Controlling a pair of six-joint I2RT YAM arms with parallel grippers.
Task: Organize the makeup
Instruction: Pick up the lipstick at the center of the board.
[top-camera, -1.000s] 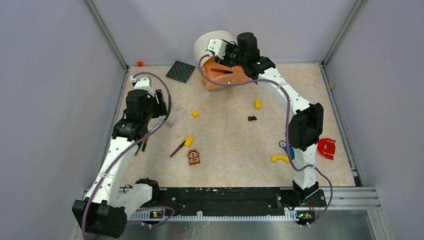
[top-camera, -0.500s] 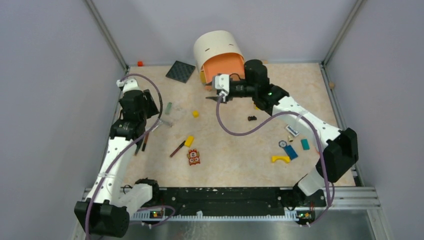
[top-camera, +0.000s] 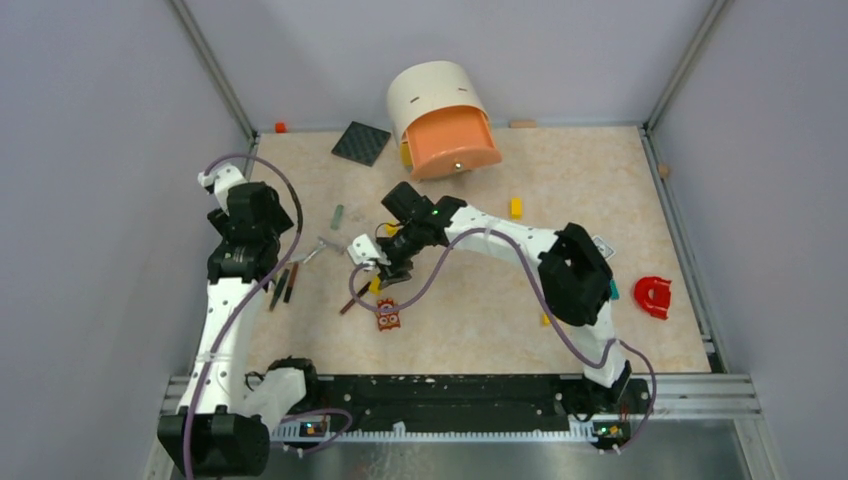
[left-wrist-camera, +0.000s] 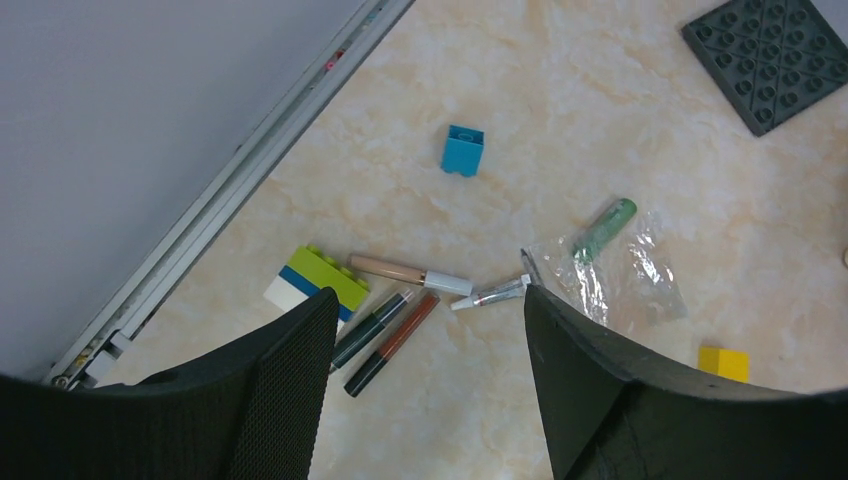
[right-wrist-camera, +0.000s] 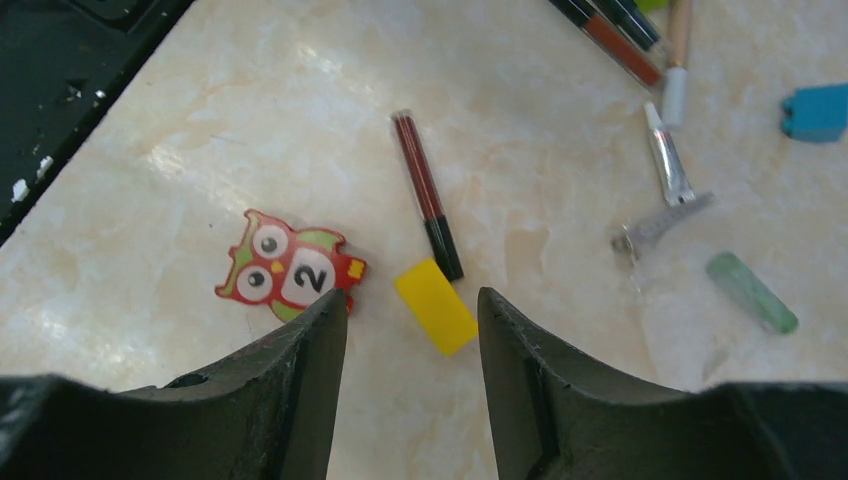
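Note:
The makeup lies at the table's left. A red-and-black stick (right-wrist-camera: 425, 195) (top-camera: 353, 298) rests beside a yellow block (right-wrist-camera: 436, 306). My right gripper (right-wrist-camera: 412, 295) (top-camera: 390, 268) hovers open just above that block, holding nothing. By the left wall lie two dark pencils (left-wrist-camera: 375, 330), a beige stick (left-wrist-camera: 405, 272), a small silver tube (left-wrist-camera: 490, 293) and a green tube (left-wrist-camera: 603, 230) (top-camera: 337, 216) on clear wrapping. High above these my left gripper (left-wrist-camera: 430, 300) (top-camera: 250, 215) hangs open and empty.
An owl tile (right-wrist-camera: 290, 272) (top-camera: 387, 314) sits beside the right gripper's left finger. A blue brick (left-wrist-camera: 462, 150) and a green-blue-white brick stack (left-wrist-camera: 315, 280) lie near the left rail. A dark baseplate (top-camera: 360, 143) and an orange open drawer (top-camera: 452, 140) stand at the back.
My right arm swung from the drawer at the back down to the table's middle-left, over the yellow block, its jaws a little wider. My left arm drew back toward the left wall.

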